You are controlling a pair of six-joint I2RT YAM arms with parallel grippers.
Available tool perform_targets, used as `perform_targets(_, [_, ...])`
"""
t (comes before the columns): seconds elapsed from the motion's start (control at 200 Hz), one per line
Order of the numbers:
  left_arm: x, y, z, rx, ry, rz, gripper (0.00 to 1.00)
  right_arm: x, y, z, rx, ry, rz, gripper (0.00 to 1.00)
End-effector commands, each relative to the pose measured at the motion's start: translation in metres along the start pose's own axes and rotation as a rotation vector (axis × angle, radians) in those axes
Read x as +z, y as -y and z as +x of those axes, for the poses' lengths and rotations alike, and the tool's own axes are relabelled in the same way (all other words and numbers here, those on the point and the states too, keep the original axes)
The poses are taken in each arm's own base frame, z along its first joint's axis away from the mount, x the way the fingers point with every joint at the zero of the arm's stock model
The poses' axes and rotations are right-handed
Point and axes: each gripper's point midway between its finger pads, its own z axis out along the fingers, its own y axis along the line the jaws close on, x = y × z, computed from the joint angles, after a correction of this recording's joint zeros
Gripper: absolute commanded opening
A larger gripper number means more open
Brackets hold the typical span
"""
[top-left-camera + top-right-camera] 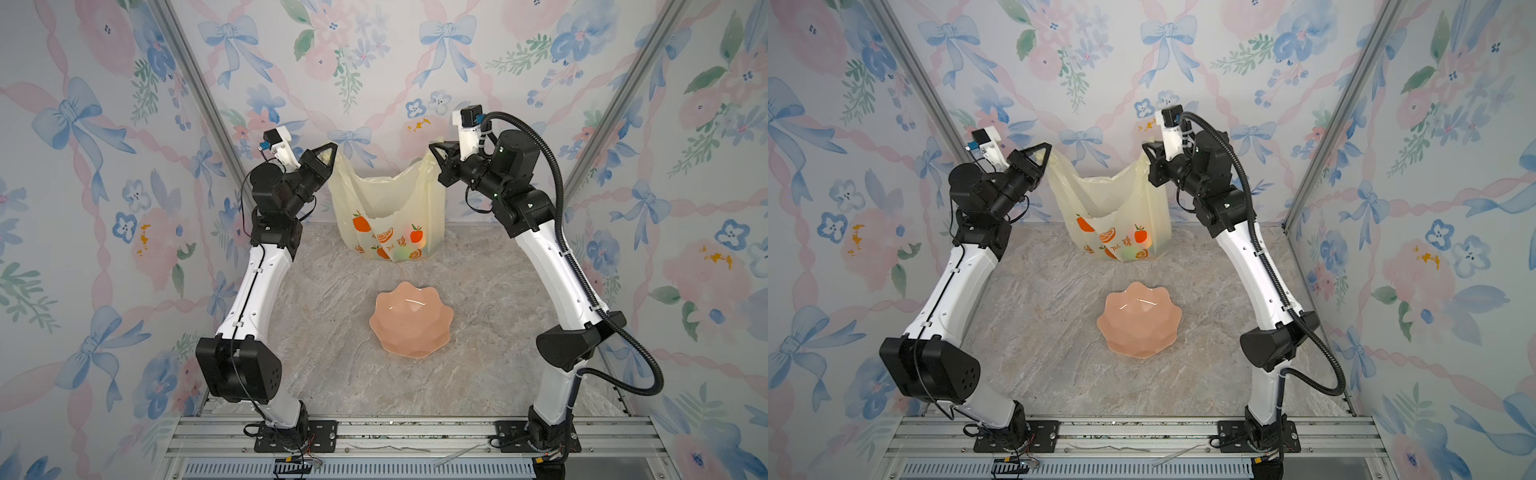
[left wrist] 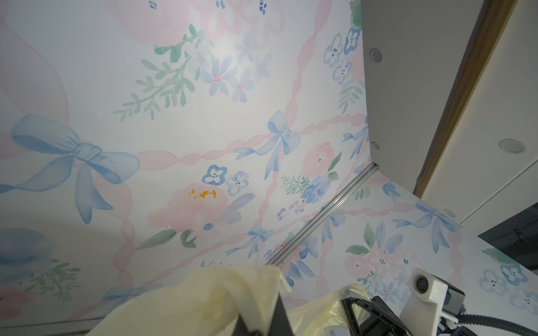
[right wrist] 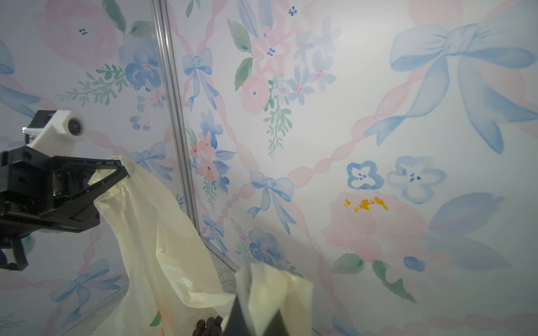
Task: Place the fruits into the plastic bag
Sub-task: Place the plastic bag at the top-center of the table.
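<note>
The pale-yellow plastic bag (image 1: 386, 208) (image 1: 1113, 203) hangs stretched between both grippers at the back of the table, mouth open upward. My left gripper (image 1: 332, 146) (image 1: 1047, 145) (image 2: 262, 323) is shut on the bag's left handle (image 2: 227, 291). My right gripper (image 1: 432, 146) (image 1: 1145, 146) (image 3: 256, 317) is shut on the right handle (image 3: 273, 288). Fruits show as red, green and yellow blurs (image 1: 405, 249) (image 1: 1133, 249) through the film at the bag's bottom. A dark purple grape bunch (image 3: 208, 325) lies inside the bag in the right wrist view.
A salmon-pink scalloped bowl (image 1: 411, 320) (image 1: 1139, 320) sits empty mid-table, in front of the bag. Flowered walls close in the back and both sides. A metal rail (image 1: 415, 432) runs along the front, carrying both arm bases.
</note>
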Motion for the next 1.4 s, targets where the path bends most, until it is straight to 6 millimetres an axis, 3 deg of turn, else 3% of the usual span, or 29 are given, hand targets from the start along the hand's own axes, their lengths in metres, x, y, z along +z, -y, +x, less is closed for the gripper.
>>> perform_targets(0.0, [0.009, -0.010, 0.014, 0.000, -0.037, 0.006, 0.00, -0.011, 0.034, -0.017, 0.089, 0.093, 0.028, 0.00])
perform_targets(0.295, [0.022, -0.019, 0.048, 0.005, -0.107, 0.007, 0.00, -0.034, 0.072, -0.016, 0.127, 0.137, 0.079, 0.00])
perform_targets(0.455, [0.024, -0.015, 0.053, 0.004, -0.120, 0.018, 0.00, -0.038, 0.086, -0.010, 0.154, 0.134, 0.100, 0.00])
perform_targets(0.65, [0.011, -0.011, 0.069, 0.013, -0.140, 0.007, 0.00, -0.049, 0.093, 0.017, 0.185, 0.104, 0.126, 0.00])
perform_targets(0.72, [0.000, -0.015, 0.078, 0.021, -0.148, -0.014, 0.00, -0.055, 0.097, 0.039, 0.210, 0.084, 0.142, 0.00])
perform_targets(0.735, [-0.003, -0.017, 0.080, 0.020, -0.150, -0.021, 0.00, -0.063, 0.094, 0.032, 0.207, 0.099, 0.141, 0.00])
perform_targets(0.88, [-0.029, -0.021, 0.096, 0.007, -0.165, -0.043, 0.00, -0.085, 0.091, 0.070, 0.249, 0.050, 0.164, 0.00])
perform_targets(1.075, [-0.054, -0.015, 0.103, 0.019, -0.163, -0.050, 0.00, -0.110, 0.079, 0.097, 0.255, -0.002, 0.177, 0.00])
perform_targets(1.265, [-0.063, -0.007, 0.105, 0.017, -0.159, -0.043, 0.00, -0.118, 0.066, 0.105, 0.254, -0.047, 0.161, 0.00])
perform_targets(1.395, [-0.060, 0.000, 0.112, 0.020, -0.176, -0.023, 0.00, -0.112, 0.048, 0.108, 0.226, -0.087, 0.139, 0.00])
